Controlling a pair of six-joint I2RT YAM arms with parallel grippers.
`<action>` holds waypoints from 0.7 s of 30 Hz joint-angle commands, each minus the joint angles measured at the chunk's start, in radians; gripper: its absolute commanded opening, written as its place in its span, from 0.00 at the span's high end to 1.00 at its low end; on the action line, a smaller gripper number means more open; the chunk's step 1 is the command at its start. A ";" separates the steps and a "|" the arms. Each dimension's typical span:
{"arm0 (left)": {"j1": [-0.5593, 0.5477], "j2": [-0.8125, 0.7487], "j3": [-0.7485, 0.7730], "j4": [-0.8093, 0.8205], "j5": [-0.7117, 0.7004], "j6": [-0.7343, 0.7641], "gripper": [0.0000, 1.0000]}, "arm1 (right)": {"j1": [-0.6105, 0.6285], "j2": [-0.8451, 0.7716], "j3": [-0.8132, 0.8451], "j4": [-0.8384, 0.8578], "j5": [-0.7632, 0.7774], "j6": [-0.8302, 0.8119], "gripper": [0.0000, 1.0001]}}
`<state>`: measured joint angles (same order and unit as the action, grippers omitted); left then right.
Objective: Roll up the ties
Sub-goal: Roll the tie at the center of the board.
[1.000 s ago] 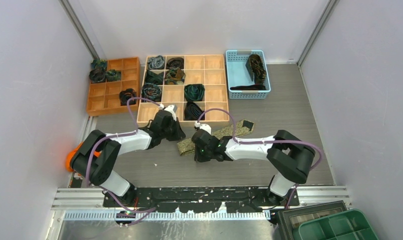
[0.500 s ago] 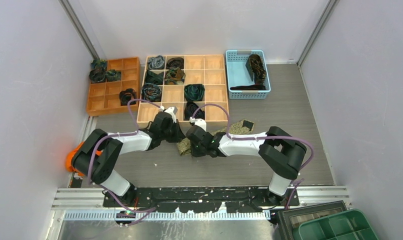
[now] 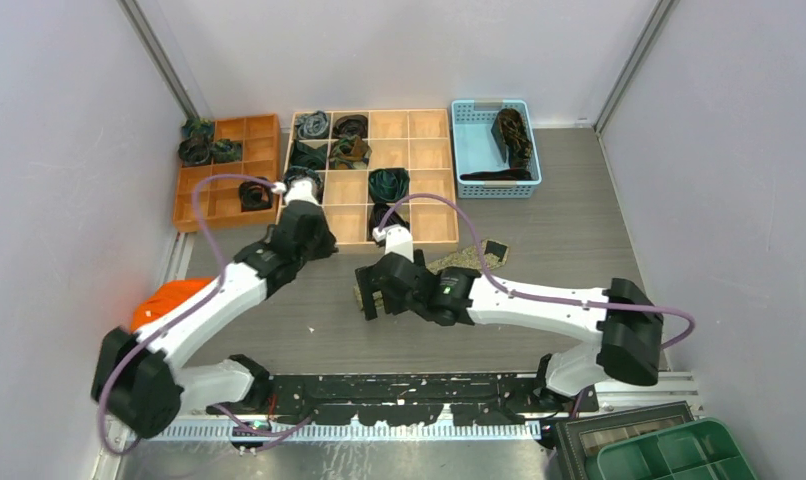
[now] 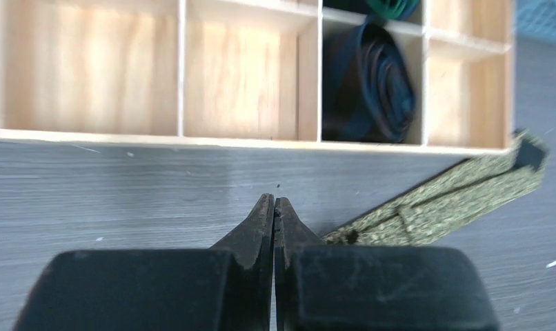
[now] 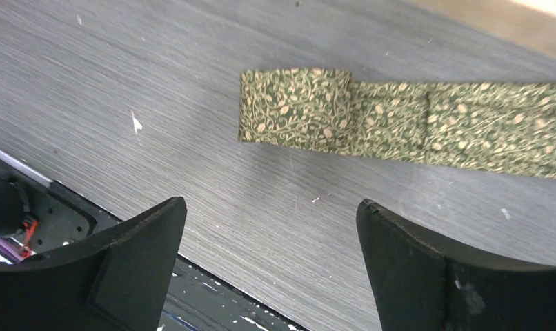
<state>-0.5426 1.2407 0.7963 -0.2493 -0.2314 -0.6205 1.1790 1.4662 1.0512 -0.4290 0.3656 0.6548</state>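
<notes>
The olive-gold tie (image 5: 427,124) lies flat on the grey table, its left end (image 5: 294,107) folded over once. From above, the tie (image 3: 457,260) runs diagonally below the wooden tray. My right gripper (image 5: 272,203) hovers open just short of the folded end, nothing between its fingers; in the top view the right gripper (image 3: 372,297) covers that end. My left gripper (image 4: 274,201) is shut and empty, pointing at the tray's front rim, with the tie (image 4: 461,193) to its right. In the top view the left gripper (image 3: 317,243) sits left of the tie.
A wooden compartment tray (image 3: 449,175) holds several coiled ties, one dark coil (image 4: 368,83) near the front. An orange tray (image 3: 224,195) with coils stands at the far left. A blue basket (image 3: 471,150) holds dark ties. The metal base rail (image 5: 54,207) lies just behind my right fingers.
My right gripper rose off the tie and went from shut to wide open. The left arm pulled back up and left, away from the tie toward the tray.
</notes>
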 commanded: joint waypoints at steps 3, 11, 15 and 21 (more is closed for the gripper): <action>0.004 -0.346 0.067 -0.247 -0.205 -0.024 1.00 | -0.007 -0.018 0.077 -0.058 0.020 -0.076 0.00; 0.005 -0.713 0.063 -0.423 -0.331 -0.086 1.00 | 0.018 0.293 0.364 -0.225 0.060 -0.121 0.36; 0.005 -0.760 0.062 -0.471 -0.350 -0.088 1.00 | 0.057 0.452 0.550 -0.352 0.152 -0.158 0.34; 0.005 -0.752 0.070 -0.501 -0.349 -0.086 1.00 | 0.062 0.579 0.645 -0.415 0.204 -0.170 0.28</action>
<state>-0.5411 0.4831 0.8459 -0.7242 -0.5495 -0.6998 1.2388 2.0163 1.6203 -0.7536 0.4774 0.5087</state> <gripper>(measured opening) 0.007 0.709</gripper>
